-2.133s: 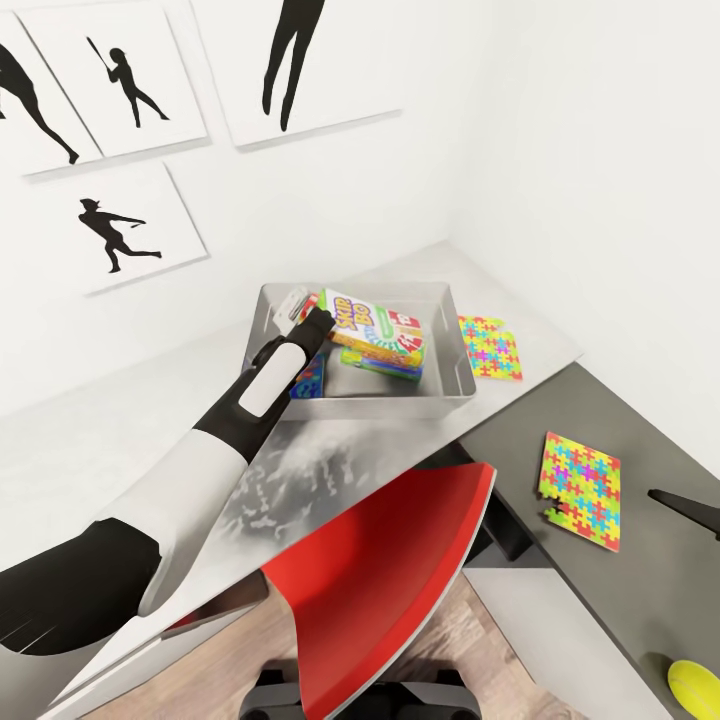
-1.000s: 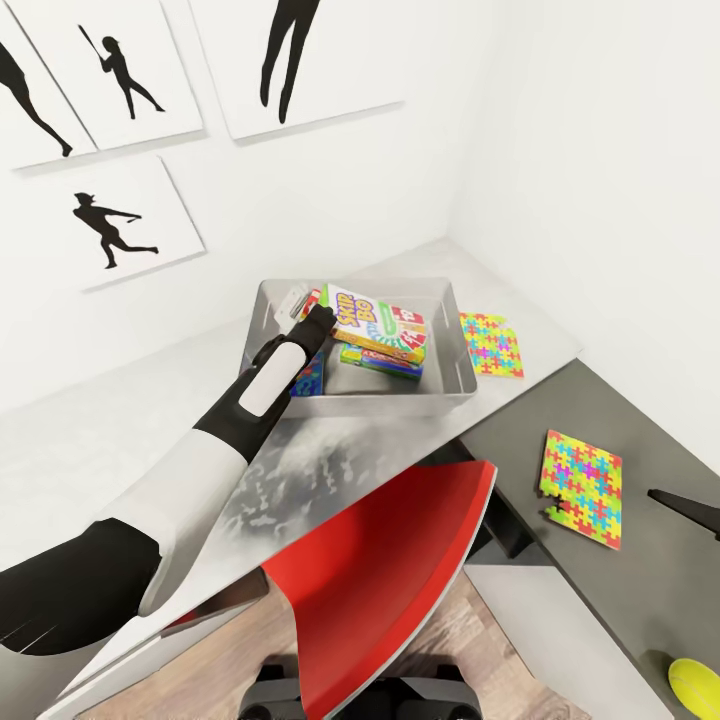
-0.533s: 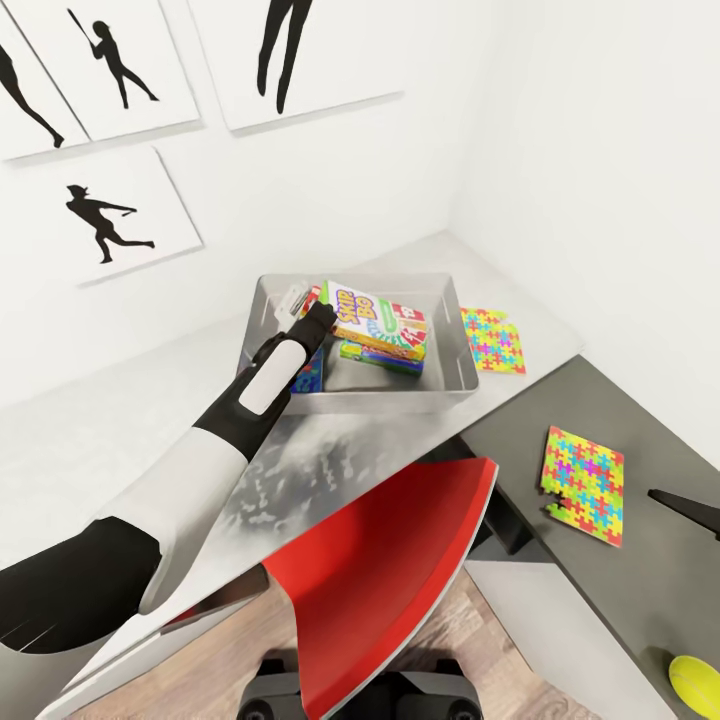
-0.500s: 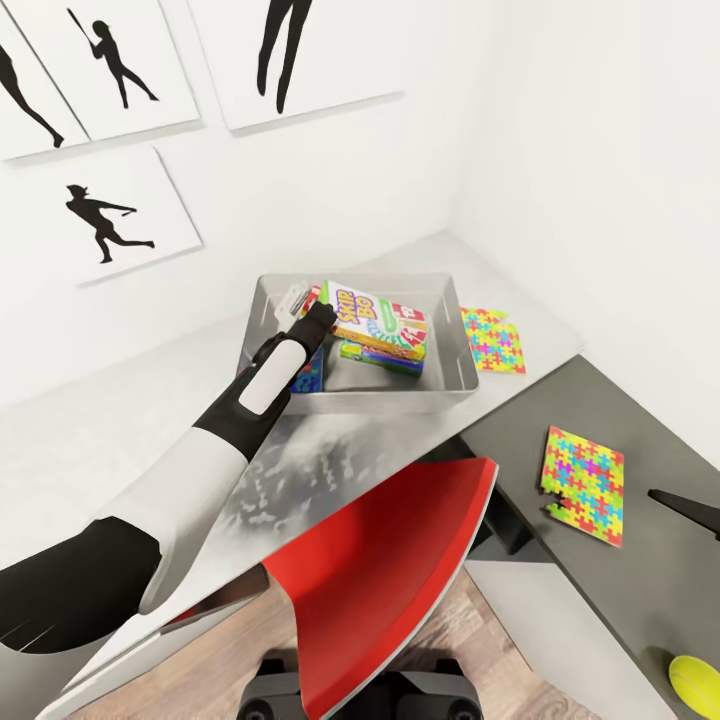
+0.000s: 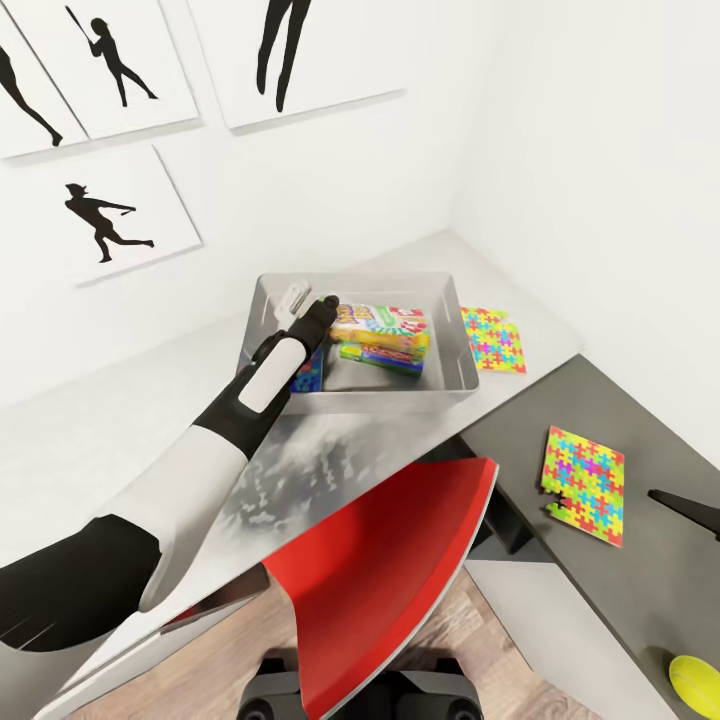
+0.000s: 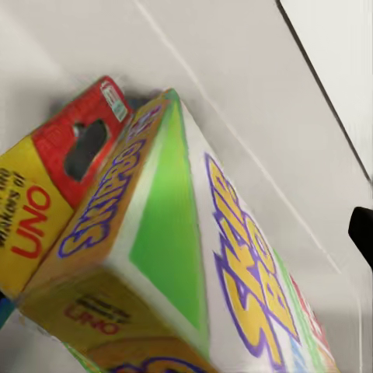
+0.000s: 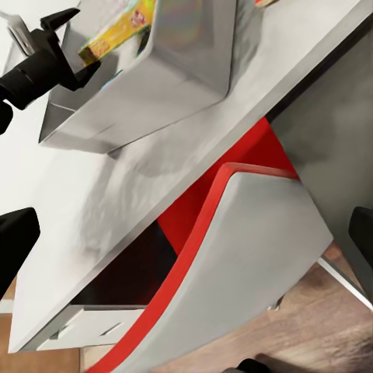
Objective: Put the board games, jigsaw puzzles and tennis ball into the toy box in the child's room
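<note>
The left gripper (image 5: 318,312) is held over the bin (image 5: 452,345) on the desk (image 5: 120,440), with its fingers parted and nothing between them. Just right of it, the Skip-Bo box (image 5: 380,328) lies flat atop another game inside the bin. The right gripper is open and empty. One jigsaw (image 5: 492,340) lies right of the bin, another (image 5: 583,484) on the side table (image 5: 660,440), and the ball (image 5: 695,685) nearer.

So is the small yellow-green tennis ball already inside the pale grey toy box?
No, the small yellow-green tennis ball lies on the lower dark grey side table, far from the pale grey toy box.
</note>
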Controlling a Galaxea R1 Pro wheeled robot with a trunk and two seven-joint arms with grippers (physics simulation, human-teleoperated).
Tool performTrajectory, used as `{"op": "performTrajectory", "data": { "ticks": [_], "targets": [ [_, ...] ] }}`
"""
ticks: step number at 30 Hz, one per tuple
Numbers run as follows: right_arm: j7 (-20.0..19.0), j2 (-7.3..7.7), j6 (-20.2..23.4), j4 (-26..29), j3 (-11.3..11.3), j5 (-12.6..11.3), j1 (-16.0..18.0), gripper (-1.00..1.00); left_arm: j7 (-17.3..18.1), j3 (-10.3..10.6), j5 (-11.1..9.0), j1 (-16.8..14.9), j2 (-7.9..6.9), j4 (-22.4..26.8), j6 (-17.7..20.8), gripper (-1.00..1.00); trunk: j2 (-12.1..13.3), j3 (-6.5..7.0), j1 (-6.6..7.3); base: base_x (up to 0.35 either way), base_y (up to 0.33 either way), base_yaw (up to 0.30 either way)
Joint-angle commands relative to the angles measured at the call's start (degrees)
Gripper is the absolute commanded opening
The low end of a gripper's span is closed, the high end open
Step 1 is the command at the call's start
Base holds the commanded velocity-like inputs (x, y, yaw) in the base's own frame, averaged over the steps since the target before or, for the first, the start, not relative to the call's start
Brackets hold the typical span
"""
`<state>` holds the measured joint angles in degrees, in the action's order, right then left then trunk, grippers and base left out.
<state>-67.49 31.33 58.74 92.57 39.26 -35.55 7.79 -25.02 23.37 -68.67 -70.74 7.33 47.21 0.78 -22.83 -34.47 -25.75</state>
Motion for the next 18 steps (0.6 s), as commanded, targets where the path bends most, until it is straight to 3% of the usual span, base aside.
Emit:
{"op": "performTrajectory", "data": {
  "ticks": [1, 18],
  "targets": [
    [-0.18, 0.02, 0.24, 0.0, 0.03, 0.05, 0.04, 1.0, -0.47, 0.1, -0.19, -0.16, -0.02, 0.07, 0.09, 1.0, -0.09, -0.08, -0.03, 0.0, 0.0, 0.0],
    [-0.18, 0.04, 0.24, -0.02, 0.11, 0.05, 0.03, 1.0, -1.3, 0.04, -0.85, -0.86, -0.06, 1.27, 2.58, 1.0, -0.09, -0.08, -0.03, 0.0, 0.0, 0.0]
  ]
}}
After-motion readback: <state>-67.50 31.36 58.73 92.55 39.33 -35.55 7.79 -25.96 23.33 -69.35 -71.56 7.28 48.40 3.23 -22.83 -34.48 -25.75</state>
